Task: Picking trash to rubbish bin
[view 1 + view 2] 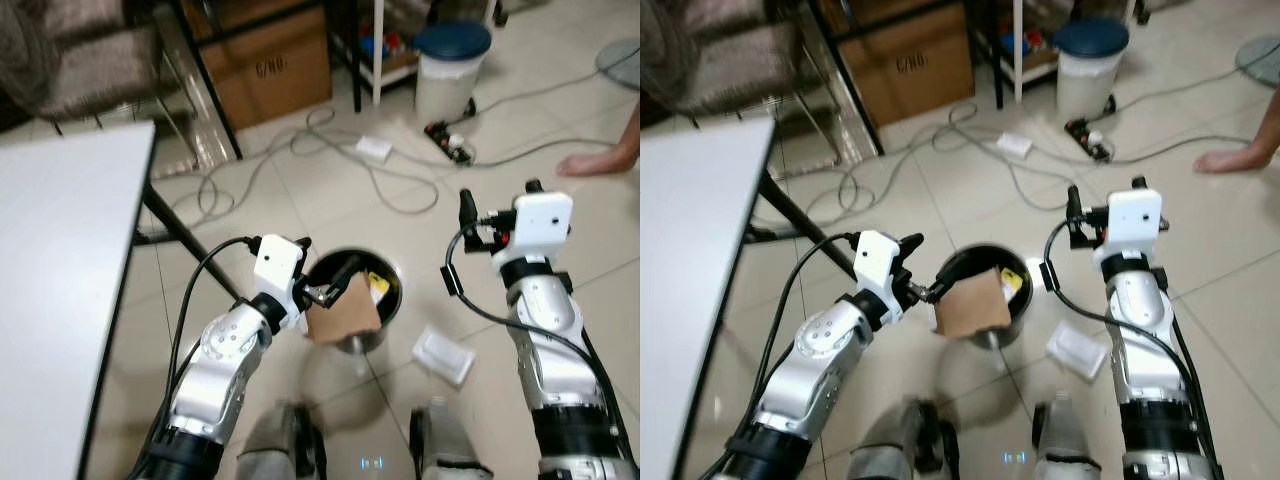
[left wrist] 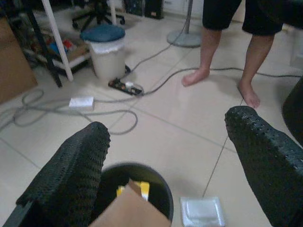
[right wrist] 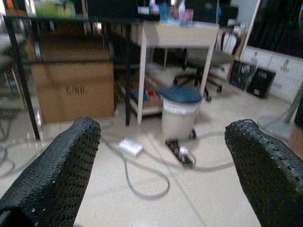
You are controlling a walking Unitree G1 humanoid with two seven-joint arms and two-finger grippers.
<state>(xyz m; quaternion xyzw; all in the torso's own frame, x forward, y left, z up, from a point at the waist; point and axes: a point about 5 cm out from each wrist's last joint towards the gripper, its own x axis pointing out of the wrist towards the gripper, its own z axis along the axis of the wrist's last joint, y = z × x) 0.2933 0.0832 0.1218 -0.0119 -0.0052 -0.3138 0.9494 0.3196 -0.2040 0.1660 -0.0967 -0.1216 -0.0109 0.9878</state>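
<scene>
Pale glossy floor tiles (image 1: 300,190) lie strewn with grey cables. Over the round black rubbish bin (image 1: 388,275) the left gripper (image 1: 322,292) has its fingers spread, and a brown cardboard piece (image 1: 343,311) leans on the rim beside them (whether gripped, I cannot tell). To finish well, tip it inward. The right gripper (image 3: 161,179) hovers open, empty. A person's bare legs (image 2: 227,52) show in the left wrist view.

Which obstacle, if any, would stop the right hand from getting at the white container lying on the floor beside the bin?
Probably none. The right hand is open and raised, holding nothing. The white container lies on bare tile right of the black bin, near the right arm's side, with nothing on it. The arm would have to lower a good way.
</scene>
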